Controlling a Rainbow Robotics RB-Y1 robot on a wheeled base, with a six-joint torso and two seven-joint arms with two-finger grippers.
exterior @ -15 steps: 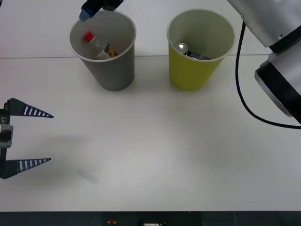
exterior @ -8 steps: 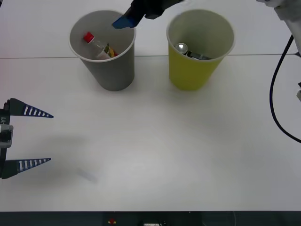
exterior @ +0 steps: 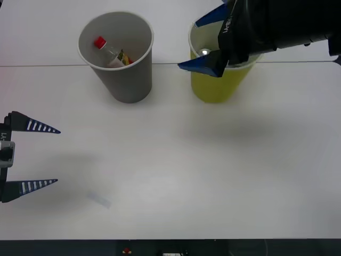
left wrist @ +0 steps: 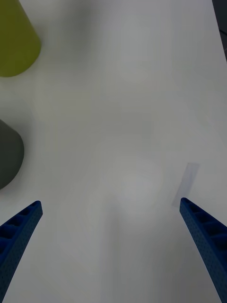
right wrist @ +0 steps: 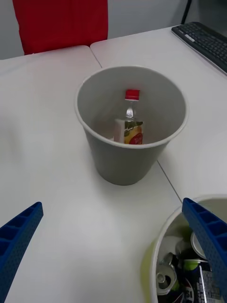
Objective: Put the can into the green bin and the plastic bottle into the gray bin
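Across the white desk [exterior: 176, 170], the front view takes in both bins standing side by side near the far edge, with a broad bare stretch of desk between them and the near edge. The gray bin [exterior: 117, 56] stands on the left, upright; the green bin [exterior: 216, 88] stands just to its right, a clear gap between them, its rim partly covered by the right arm's dark wrist. The right gripper [exterior: 205, 42] hangs over the green bin's left rim, its blue fingers spread wide apart and holding nothing. The left gripper [exterior: 32, 156] sits at the desk's left edge, well apart from both bins, fingers likewise spread and empty.

The right wrist view looks straight into the gray bin [right wrist: 130, 142], where the plastic bottle [right wrist: 130, 124] leans against the inner wall, red cap uppermost. It also shows a red chair back [right wrist: 61, 21] beyond the desk and a keyboard [right wrist: 205, 42] on the neighbouring desk, both well clear of the bins. Inside the green bin [right wrist: 156, 255] lies the can [right wrist: 166, 279], silver top showing, among what seem to be other cans. The left wrist view shows a small pale strip [left wrist: 187, 182] lying flat on the desk, possibly tape.
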